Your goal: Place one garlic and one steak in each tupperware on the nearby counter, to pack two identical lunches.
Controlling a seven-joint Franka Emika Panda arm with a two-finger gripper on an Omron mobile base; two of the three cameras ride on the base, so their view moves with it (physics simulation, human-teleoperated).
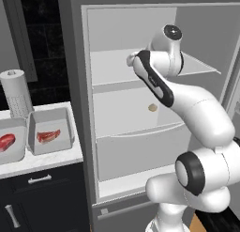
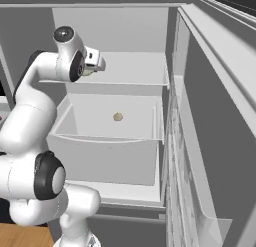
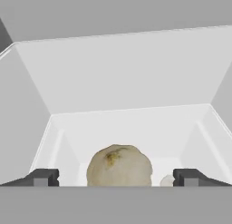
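Garlic (image 3: 119, 166) between wide-spread fingertips (image 3: 43, 177), lower half cut off

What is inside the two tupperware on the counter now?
Each tupperware holds one red steak; the left tub is cut by the picture edge, so part of its inside is hidden. No garlic is visible in either. One garlic lies in the fridge drawer.
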